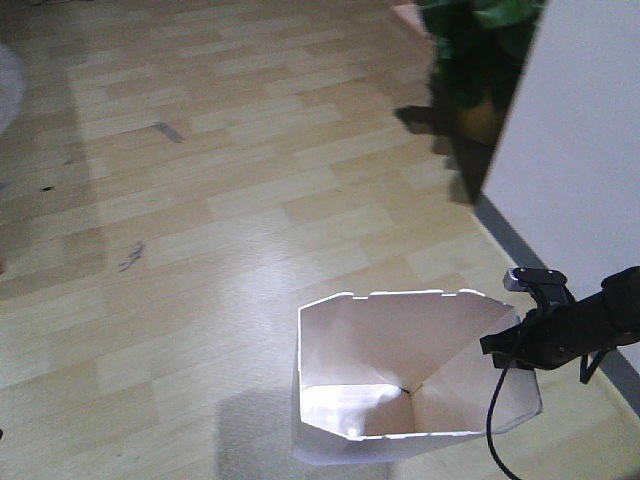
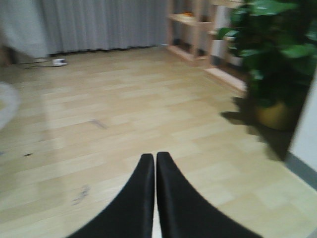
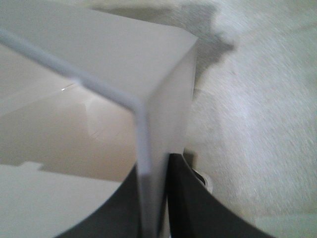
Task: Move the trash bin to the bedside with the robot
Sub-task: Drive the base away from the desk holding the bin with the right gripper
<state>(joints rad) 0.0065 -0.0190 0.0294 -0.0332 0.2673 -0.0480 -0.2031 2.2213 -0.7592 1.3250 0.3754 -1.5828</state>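
**Where everything sits right now**

The trash bin (image 1: 370, 340) is held up off the floor (image 1: 200, 200), near and right of centre. The right gripper (image 3: 153, 163) comes in from the right and straddles the bin's right rim, one finger inside and one outside. The potted plant (image 1: 480, 60) is far right, against the wall (image 1: 590, 150). The left gripper (image 2: 154, 198) hangs over bare floor, with shelves (image 2: 193, 29) and curtain (image 2: 99, 25) far behind.

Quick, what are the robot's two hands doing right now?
Left gripper: closed, holding nothing.
Right gripper: closed on the wall of the trash bin.
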